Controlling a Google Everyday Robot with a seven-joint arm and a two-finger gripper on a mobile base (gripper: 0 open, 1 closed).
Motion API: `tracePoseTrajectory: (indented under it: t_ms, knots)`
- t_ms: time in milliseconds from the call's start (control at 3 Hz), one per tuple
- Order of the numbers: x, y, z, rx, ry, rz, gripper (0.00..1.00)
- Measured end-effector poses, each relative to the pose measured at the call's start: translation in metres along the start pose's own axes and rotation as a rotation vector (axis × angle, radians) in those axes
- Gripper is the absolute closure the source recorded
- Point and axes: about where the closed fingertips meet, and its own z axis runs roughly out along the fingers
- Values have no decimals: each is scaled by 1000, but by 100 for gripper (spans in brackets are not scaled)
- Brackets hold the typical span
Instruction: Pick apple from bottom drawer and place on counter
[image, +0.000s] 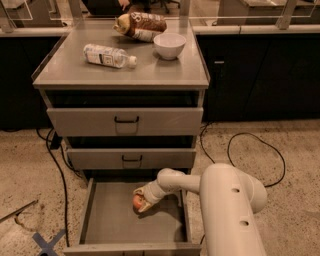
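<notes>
The bottom drawer (107, 225) is pulled out at the foot of the grey cabinet, its flat grey floor showing. A small red-orange apple (136, 201) is held up in it, near the middle. My gripper (140, 201) reaches down into the drawer from the white arm on the right and is wrapped around the apple, shut on it. Part of the apple is hidden by the fingers. The counter (145, 70) is the grey worktop above.
A lying water bottle (108, 55), a white bowl (169, 45) and a brown snack bag (141, 25) are on the counter. Two shut drawer fronts (125, 121) sit above the open one. Black cables (255, 145) run over the floor on both sides. Blue tape (47, 242) marks the floor.
</notes>
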Motion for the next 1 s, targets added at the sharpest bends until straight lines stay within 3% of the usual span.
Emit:
tracePoseTrajectory:
  t_ms: [667, 1000]
  knots:
    - [-40, -27, -44, -8, 26, -43, 100]
    - [-63, -36, -64, -17, 4, -54, 100]
